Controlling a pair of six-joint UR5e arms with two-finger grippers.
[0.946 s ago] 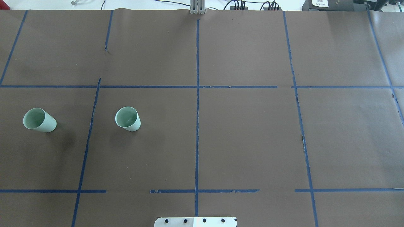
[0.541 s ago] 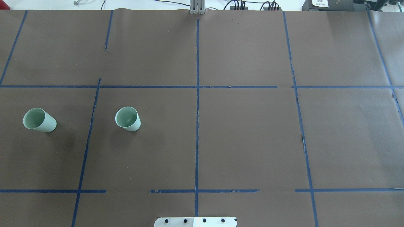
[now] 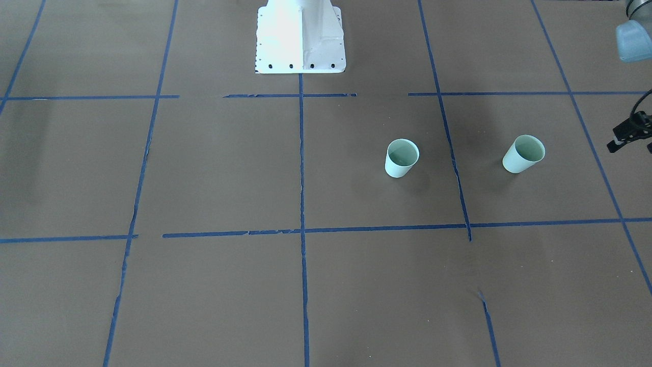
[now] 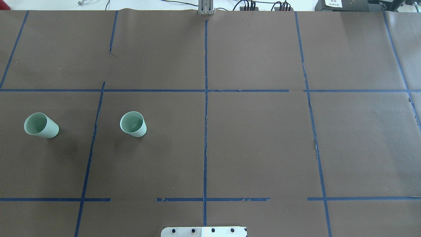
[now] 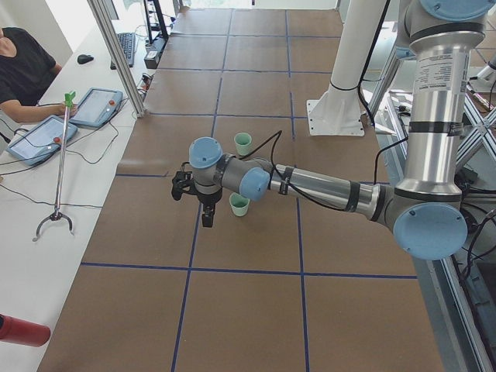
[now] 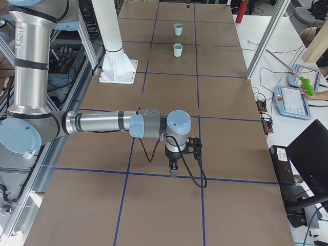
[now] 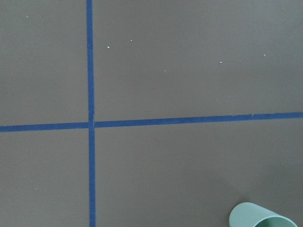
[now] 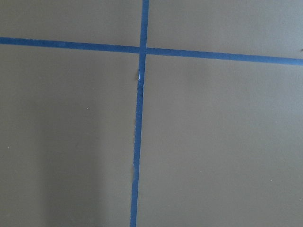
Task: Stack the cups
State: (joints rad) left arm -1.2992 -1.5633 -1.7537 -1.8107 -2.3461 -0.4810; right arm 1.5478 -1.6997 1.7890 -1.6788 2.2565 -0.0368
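Left tool, centre-left of the left-side view: hanging fingers-down, well above the tabletop. Wide or narrow: wide. Nothing visibly held.

Just right of it in that view: outer cup, close but apart. Same cup clipped at the lower-right corner of the left wrist view, so off to one side of the tool, not beneath it. In the overhead view, outer cup at far left, mid-height. Upright, mouth up, long axis vertical.

Further out: inner cup, left-centre of the overhead view, across a blue tape line and well apart from the outer cup. Also upright, mouth open. Not yet stacked.

Farthest out: right tool, lower centre of the right-side view, fingers down over bare tabletop. Opening: wide. Both cups small at the top of that frame, well apart from it. Right wrist view: tape cross only, no cup.

Judgement: left arm much nearer, so prob. its job. Next, likely: shift left tool sideways over outer cup, grip from above, lift, carry across the tape line, lower into inner cup. Risk: thin, light-looking cup, easy to tip or squash w/ an off-centre close.
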